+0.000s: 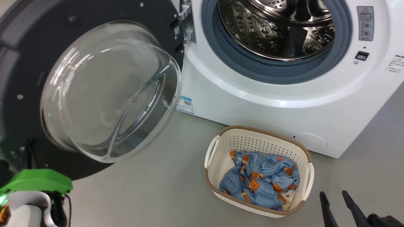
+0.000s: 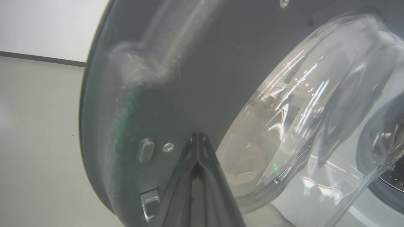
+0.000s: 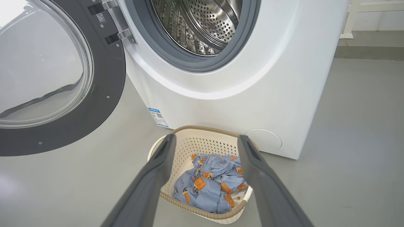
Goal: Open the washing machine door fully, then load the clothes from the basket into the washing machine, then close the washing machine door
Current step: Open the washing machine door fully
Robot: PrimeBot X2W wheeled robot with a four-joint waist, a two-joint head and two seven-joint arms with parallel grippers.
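Observation:
The washing machine (image 1: 252, 104) stands with its steel drum (image 1: 277, 28) exposed. Its door (image 1: 25, 47) is swung out to the left, the glass bowl (image 1: 110, 91) bulging toward me. My left gripper (image 2: 198, 136) is shut, its tips at the door's dark inner rim (image 2: 176, 94) beside the glass, holding nothing. The basket (image 1: 268, 130) sits on the floor before the machine with the light blue clothes (image 1: 262, 183) bunched inside. My right gripper (image 1: 333, 193) is open, just right of and nearer than the basket. In the right wrist view its fingers (image 3: 164, 157) frame the basket (image 3: 195, 128) and clothes (image 3: 205, 186).
Grey floor (image 1: 157, 189) spreads around the basket and under the open door. A blue label sticker (image 1: 185, 104) and a round cover (image 1: 311, 143) mark the machine's lower front. My left wrist's green part (image 1: 38, 183) sits below the door. A white post (image 3: 347, 25) stands beyond the machine.

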